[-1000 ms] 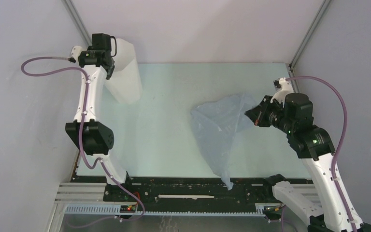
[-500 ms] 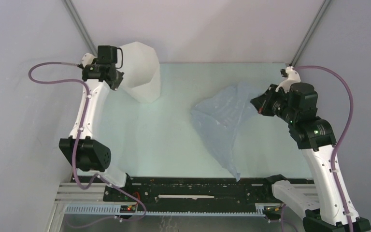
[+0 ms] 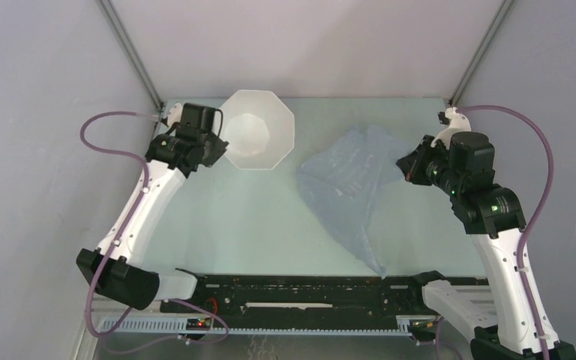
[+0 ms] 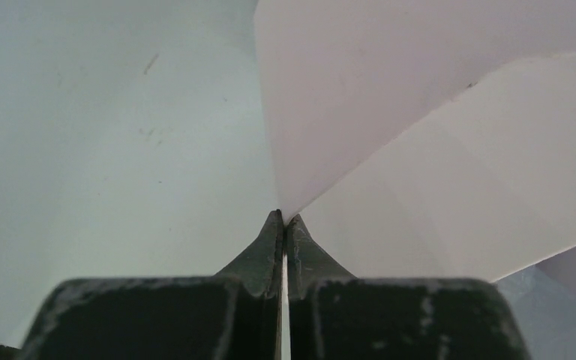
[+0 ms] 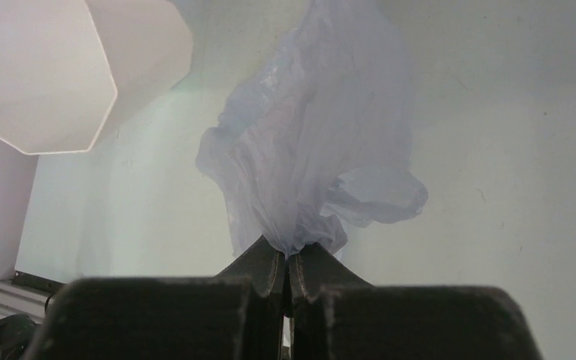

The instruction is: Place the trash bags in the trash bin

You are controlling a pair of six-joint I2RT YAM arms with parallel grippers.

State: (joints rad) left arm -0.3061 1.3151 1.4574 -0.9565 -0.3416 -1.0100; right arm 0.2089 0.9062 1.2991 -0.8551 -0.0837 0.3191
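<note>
The trash bin is white and faceted, and its octagonal mouth faces the top camera at the back left of the table. My left gripper is shut on the left side of its rim. In the left wrist view the thin white wall sits pinched between the fingertips of that gripper. The pale blue trash bag hangs from my right gripper, which is shut on a bunched corner, and its tail trails to the near edge. The right wrist view shows the bag gathered at the right gripper, with the bin at upper left.
Grey enclosure walls close in the left, back and right sides, with metal posts in the back corners. A black rail runs along the near edge between the arm bases. Purple cables loop off both arms.
The left arm has swung right and carried the bin from the far left corner toward the middle, turning its mouth up toward the camera. The right gripper has raised the bag slightly.
</note>
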